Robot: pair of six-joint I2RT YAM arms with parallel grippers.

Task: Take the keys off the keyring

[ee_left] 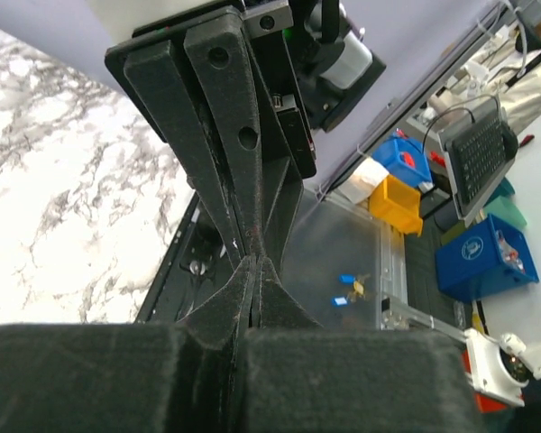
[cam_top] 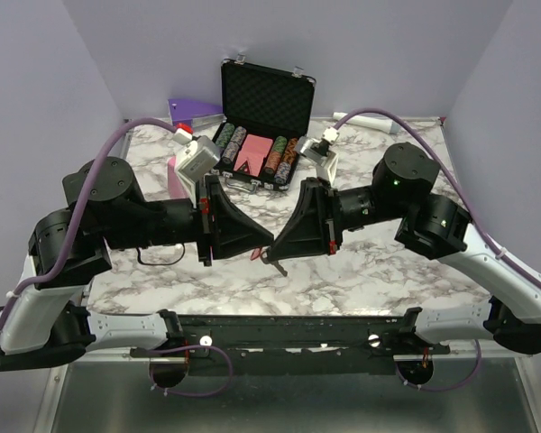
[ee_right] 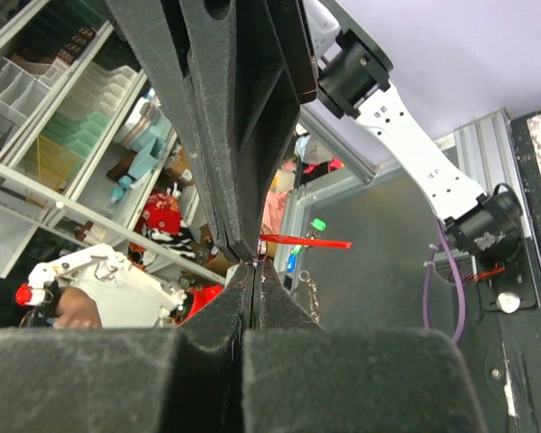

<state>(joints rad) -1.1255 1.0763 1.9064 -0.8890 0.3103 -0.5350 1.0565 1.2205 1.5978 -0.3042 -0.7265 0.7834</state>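
My left gripper (cam_top: pixel 265 242) and right gripper (cam_top: pixel 277 245) meet tip to tip above the marble table (cam_top: pixel 361 280), near its middle. Both are shut. The red tag of the keyring (ee_right: pixel 308 242) sticks out sideways at the meeting point, on the left gripper's side, and shows as a red speck from above (cam_top: pixel 256 255). A thin grey key (cam_top: pixel 276 262) hangs under the right gripper's tip. In the left wrist view my left gripper (ee_left: pixel 252 263) touches the right gripper's fingers (ee_left: pixel 224 135). In the right wrist view my right gripper (ee_right: pixel 255 267) touches the left gripper's fingers (ee_right: pixel 239 135). The ring is mostly hidden between the tips.
An open black case (cam_top: pixel 265 97) stands at the back of the table with rows of poker chips (cam_top: pixel 227 141) and a pink rectangular piece (cam_top: pixel 252 159) inside. A purple piece (cam_top: pixel 193 110) lies at the back left. Both arms span the table's middle.
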